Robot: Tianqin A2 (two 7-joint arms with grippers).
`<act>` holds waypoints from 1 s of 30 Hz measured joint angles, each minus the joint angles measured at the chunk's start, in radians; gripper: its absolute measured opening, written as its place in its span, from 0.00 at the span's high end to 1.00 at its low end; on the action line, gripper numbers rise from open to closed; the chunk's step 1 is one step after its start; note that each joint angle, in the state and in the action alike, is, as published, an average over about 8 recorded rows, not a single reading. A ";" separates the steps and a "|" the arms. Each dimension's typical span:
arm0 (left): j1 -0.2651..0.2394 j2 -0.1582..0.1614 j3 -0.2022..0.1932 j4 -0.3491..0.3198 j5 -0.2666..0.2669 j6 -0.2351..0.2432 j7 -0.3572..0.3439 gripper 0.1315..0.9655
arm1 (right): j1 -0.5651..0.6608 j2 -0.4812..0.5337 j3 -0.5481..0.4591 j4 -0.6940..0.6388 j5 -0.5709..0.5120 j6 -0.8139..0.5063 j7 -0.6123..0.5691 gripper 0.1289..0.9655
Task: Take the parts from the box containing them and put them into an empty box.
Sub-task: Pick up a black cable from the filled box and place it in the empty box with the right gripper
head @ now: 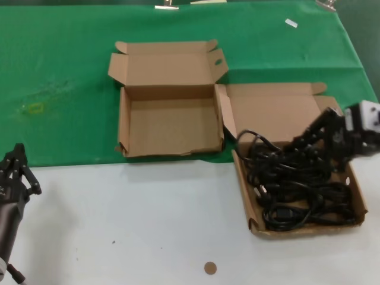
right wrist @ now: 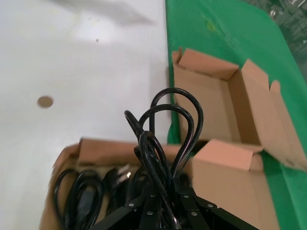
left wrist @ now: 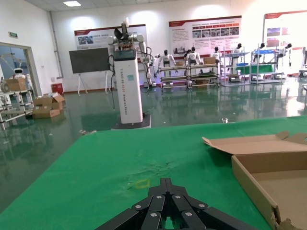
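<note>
The empty box (head: 172, 127) lies open on the green cloth, lid folded back; it also shows in the right wrist view (right wrist: 216, 105) and the left wrist view (left wrist: 268, 167). The box containing the parts (head: 309, 230) lies to its right, filled with looped black power cords (head: 297, 190). My right gripper (head: 297, 145) reaches in from the right over that box and is shut on a bundle of cord; its loops (right wrist: 168, 139) stick out past the fingertips. More cords (right wrist: 81, 191) lie in the box below. My left gripper (head: 18, 160) is parked at the table's left, shut and empty.
The boxes straddle the border between green cloth (head: 65, 71) at the back and white table (head: 136, 225) in front. A small brown disc (head: 209, 268) lies on the white surface. A white tag (head: 291, 22) lies far back on the cloth.
</note>
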 joint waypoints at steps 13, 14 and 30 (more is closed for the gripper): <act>0.000 0.000 0.000 0.000 0.000 0.000 0.000 0.99 | 0.224 -0.234 -0.118 -0.151 -0.128 -0.014 0.050 0.94; 0.000 0.000 0.000 0.000 0.000 0.000 0.000 0.99 | 0.239 -0.256 -0.128 -0.169 -0.138 -0.009 0.050 0.94; 0.000 0.000 0.000 0.000 0.000 0.000 0.000 0.99 | 0.423 -0.559 -0.219 -0.512 -0.236 0.109 -0.001 0.94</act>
